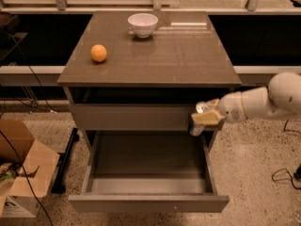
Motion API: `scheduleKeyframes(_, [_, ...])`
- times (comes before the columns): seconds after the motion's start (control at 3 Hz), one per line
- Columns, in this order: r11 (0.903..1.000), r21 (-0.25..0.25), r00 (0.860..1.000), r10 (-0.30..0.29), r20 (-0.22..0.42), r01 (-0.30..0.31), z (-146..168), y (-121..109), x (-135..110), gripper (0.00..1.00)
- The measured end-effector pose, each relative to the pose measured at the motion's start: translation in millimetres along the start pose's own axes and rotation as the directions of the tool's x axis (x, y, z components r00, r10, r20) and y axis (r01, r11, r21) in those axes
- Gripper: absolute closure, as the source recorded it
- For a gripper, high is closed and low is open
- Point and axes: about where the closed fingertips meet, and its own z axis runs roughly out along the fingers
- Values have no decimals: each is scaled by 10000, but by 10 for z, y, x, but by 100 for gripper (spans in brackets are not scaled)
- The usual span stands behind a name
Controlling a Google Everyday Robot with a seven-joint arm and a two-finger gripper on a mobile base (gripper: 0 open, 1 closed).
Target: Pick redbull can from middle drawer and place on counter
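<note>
My gripper point(205, 118) is shut on the redbull can point(200, 111), whose silver top shows above the tan fingers and whose lower end shows below them. It holds the can in the air at the right side of the cabinet, above the open middle drawer point(148, 197) and below the edge of the counter point(178, 55). The drawer floor is bare. The white arm reaches in from the right.
An orange point(99, 53) lies on the counter's left side and a white bowl point(143, 24) stands at its back. A closed drawer front point(127, 117) sits above the open one. A cardboard box point(21, 173) is on the floor at left.
</note>
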Motion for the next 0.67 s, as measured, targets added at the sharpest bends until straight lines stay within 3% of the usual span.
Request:
scheduleKeyframes(0.33, [9933,26,9933,-1158,-41,1158,-767,220,-634,100])
scheduleKeyframes(0.67, [9730,358,9734,-2270,-324,2281,-1346,301,-1222,100])
